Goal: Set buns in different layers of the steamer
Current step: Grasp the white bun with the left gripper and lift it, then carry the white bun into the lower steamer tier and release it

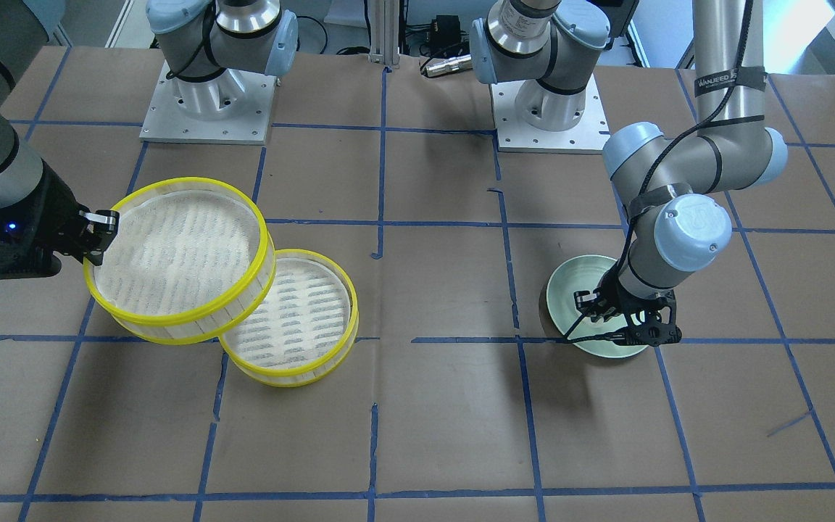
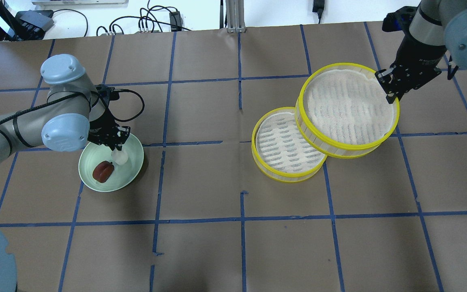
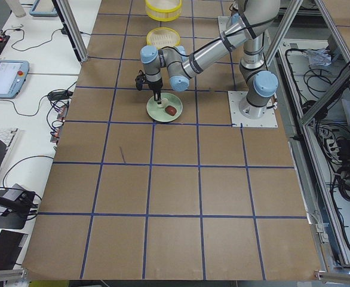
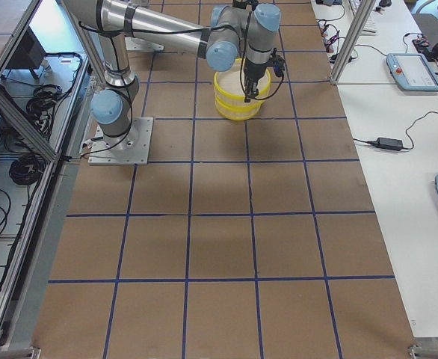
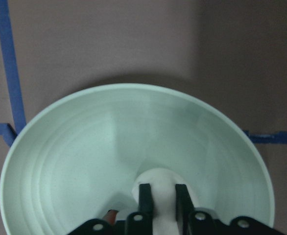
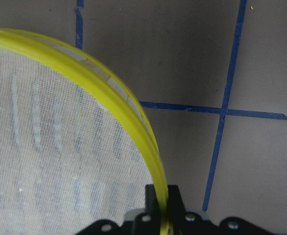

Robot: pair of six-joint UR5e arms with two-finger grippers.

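Overhead exterior, steamer [image 2: 341, 150]: layers apart, both empty; neither bun placed.
Upper layer: yellow-rimmed round tray [image 2: 347, 107], right of frame, opening upward, tilted, overlapping the lower one; right gripper [image 2: 389, 96] pinches its far-right rim.
Lower layer: matching yellow-rimmed tray [image 2: 282, 144], flat on bench [image 2: 233, 251].
Plate: pale green plate [image 2: 126, 175], left of frame, carrying both buns.
Buns: white puck-shaped bun [image 2: 119, 156] clamped in left gripper [image 2: 116, 151]; reddish-brown oblong bun [image 2: 103, 172] beside it, flat, clear long axis.

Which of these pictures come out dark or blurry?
Left wrist view: dim, table shadowed at upper right, the fingers and white bun at the bottom blurred. Right wrist view: dim too, tray rim fairly sharp. Overhead view: bright and crisp.
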